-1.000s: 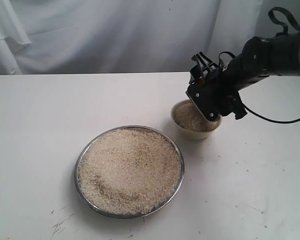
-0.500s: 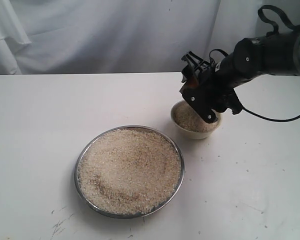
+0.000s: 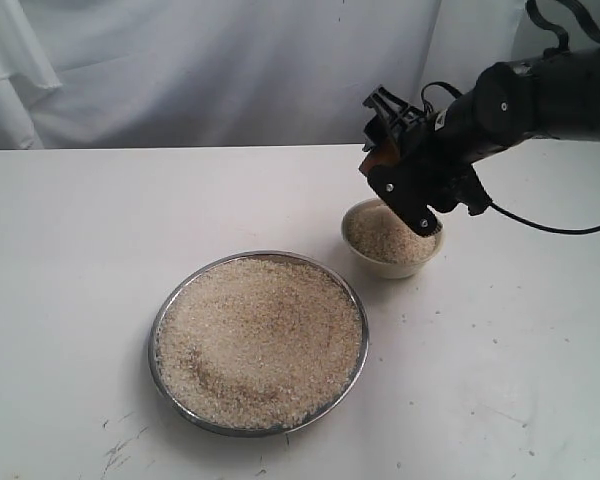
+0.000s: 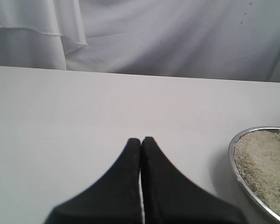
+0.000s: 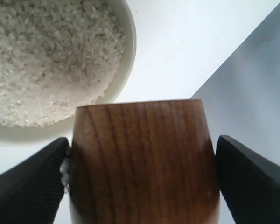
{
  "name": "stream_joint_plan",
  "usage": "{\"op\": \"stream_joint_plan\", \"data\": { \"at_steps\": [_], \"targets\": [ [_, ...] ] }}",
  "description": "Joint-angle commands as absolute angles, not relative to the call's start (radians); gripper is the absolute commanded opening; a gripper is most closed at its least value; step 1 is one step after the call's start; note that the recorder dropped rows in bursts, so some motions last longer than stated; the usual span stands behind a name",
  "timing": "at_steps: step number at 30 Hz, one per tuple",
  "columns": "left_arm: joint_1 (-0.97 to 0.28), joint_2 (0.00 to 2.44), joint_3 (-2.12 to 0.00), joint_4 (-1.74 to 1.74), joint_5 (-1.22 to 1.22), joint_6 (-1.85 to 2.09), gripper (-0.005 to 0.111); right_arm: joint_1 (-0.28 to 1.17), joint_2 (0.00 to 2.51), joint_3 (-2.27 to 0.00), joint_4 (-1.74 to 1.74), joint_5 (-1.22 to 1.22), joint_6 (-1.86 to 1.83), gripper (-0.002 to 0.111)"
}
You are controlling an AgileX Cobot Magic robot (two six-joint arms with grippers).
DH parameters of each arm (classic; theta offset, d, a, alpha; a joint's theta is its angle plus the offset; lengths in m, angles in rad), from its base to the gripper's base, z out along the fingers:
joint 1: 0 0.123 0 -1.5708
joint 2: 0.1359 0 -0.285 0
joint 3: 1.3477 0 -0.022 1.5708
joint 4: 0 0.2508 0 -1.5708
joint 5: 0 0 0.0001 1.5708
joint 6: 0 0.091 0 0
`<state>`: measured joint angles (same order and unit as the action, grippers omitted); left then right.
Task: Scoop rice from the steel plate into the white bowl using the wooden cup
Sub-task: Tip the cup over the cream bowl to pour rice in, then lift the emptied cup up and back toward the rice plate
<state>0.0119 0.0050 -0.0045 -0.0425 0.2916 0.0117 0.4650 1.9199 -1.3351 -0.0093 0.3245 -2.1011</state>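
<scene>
My right gripper (image 5: 142,144) is shut on the wooden cup (image 5: 142,161), one black finger on each side, and a few grains stick at one finger. The cup hangs over the edge of the white bowl (image 5: 129,42), which holds rice (image 5: 46,56). In the exterior view the right gripper (image 3: 388,165) is above the bowl (image 3: 392,268), and only a brown sliver of the cup (image 3: 382,158) shows. The steel plate (image 3: 156,335) lies front left of the bowl, heaped with rice (image 3: 260,340). My left gripper (image 4: 141,140) is shut and empty above the bare table, with the plate's rim (image 4: 233,161) beside it.
A white cloth backdrop (image 3: 210,70) hangs behind the white table (image 3: 70,250). A black cable (image 3: 550,238) trails from the right arm over the table's right side. The left arm is out of the exterior view.
The right gripper with the cup has risen and shifted slightly left above the bowl. Plate, bowl and left gripper have not moved.
</scene>
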Motion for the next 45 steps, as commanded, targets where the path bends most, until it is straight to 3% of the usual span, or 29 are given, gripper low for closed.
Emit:
{"op": "stream_joint_plan", "data": {
  "at_steps": [1,11,22,36,41,45],
  "targets": [
    [0.01,0.0,0.0,-0.043,0.285,0.009,0.0,0.47,1.89,-1.337,-0.018,0.326,-2.085,0.0],
    [0.01,0.0,0.0,-0.043,0.285,0.009,0.0,0.471,1.853,-1.337,0.06,0.422,-1.644,0.0],
    [0.01,0.0,0.0,-0.043,0.285,0.009,0.0,0.434,1.813,-1.337,0.915,0.732,-1.923,0.0],
    [0.01,0.0,0.0,-0.043,0.285,0.009,0.0,0.338,1.817,-1.287,1.578,0.993,-2.116,0.0],
    [0.01,0.0,0.0,-0.043,0.285,0.009,0.0,0.346,1.828,-1.287,1.557,1.023,-2.116,0.0],
    [0.01,0.0,0.0,-0.043,0.285,0.009,0.0,0.379,1.841,-1.287,1.319,0.958,-2.116,0.0]
  ]
}}
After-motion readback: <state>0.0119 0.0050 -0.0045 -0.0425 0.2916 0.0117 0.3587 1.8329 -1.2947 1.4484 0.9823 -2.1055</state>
